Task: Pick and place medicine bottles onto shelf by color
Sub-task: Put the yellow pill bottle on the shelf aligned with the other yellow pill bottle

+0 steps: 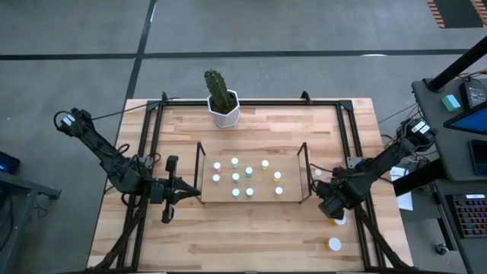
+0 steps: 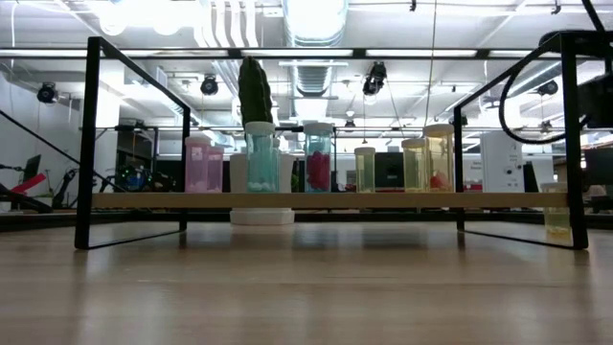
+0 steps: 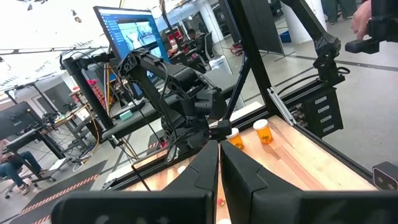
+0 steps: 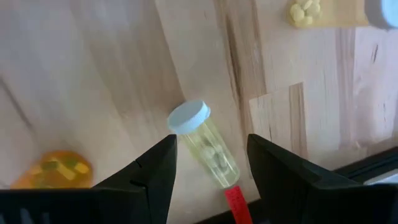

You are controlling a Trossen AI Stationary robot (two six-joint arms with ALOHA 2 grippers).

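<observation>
Filling most of the bench (image 1: 251, 236) centre, the shelf (image 1: 251, 196) already carries about nine bottles (image 1: 249, 172), grouped pinkish, bluish and yellowish in the low view, so the sorting looks mostly done. At three o'clock of the shelf, the right gripper (image 4: 211, 155) hangs with its fingers spread above a pale yellow bottle (image 4: 205, 143), not yet clamped. At about five o'clock, two more capped bottles (image 1: 335, 243) wait on the bench. At nine o'clock, the left gripper (image 3: 219, 163) rests closed and empty.
</observation>
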